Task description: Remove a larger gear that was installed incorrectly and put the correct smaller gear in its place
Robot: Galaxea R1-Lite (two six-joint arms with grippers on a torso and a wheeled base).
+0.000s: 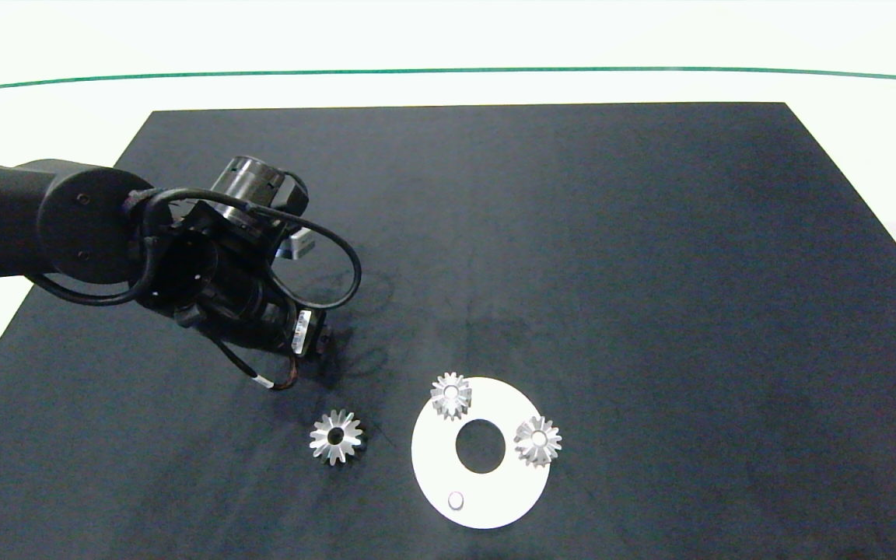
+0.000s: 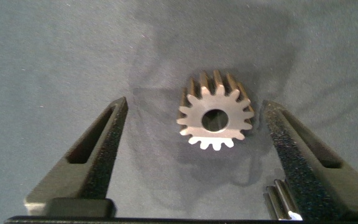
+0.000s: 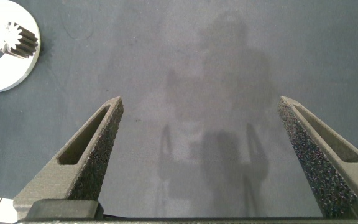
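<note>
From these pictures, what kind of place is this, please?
Probably a robot test bench, not a factory line: a plain black mat on a white table, a white disc carrying two gears, and one loose gear under the left end effector.

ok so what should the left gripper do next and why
Probably lower the left gripper and close on the smaller gear. Its open fingers bracket that gear, which lies flat on the mat, without touching it. The larger gear lies off the white disc, whose peg is bare. The right gripper is open over bare mat.
</note>
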